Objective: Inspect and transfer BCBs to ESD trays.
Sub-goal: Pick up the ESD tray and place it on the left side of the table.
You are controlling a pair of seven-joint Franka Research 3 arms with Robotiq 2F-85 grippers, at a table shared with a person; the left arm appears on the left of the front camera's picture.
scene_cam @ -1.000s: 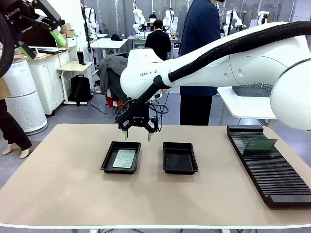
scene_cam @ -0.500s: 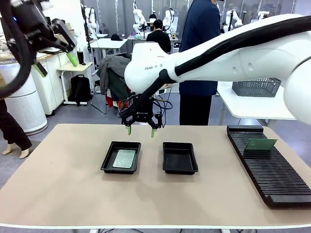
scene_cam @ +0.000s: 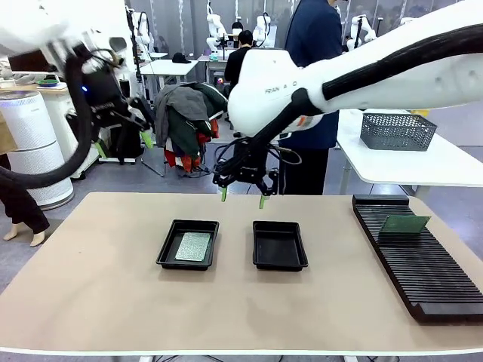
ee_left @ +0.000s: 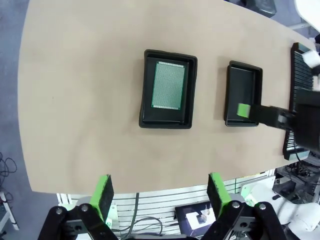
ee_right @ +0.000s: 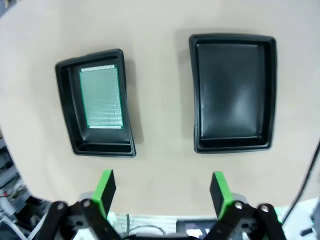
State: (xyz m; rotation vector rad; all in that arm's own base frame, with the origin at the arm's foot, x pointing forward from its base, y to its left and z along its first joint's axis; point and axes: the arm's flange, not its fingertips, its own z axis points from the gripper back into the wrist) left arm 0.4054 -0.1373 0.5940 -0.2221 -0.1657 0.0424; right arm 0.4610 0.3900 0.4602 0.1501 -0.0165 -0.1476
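Observation:
Two black ESD trays sit mid-table. The left tray [scene_cam: 167,253] [ee_left: 167,120] [ee_right: 67,107] holds one pale green BCB [scene_cam: 193,246] [ee_left: 168,85] [ee_right: 101,97] lying flat. The right tray [scene_cam: 280,262] [ee_left: 243,93] [ee_right: 232,92] has a bare floor. Another BCB [scene_cam: 404,223] stands upright in the black slotted rack [scene_cam: 423,279]. My right gripper [scene_cam: 241,198] [ee_right: 162,190] hangs open above the far side of the trays, holding nothing. My left gripper [scene_cam: 124,143] [ee_left: 160,192] is high off the table at the left, open with nothing in it.
A person in dark blue [scene_cam: 311,53] stands at the far side of the table. A grey mesh basket [scene_cam: 398,130] sits on a white table behind the rack. The rack [ee_left: 300,100] runs along the table's right side. Bare tabletop lies in front of the trays.
My right gripper has risen and moved right, from above the left tray to between the trays. My left arm has swung down and rightward. Both stay open.

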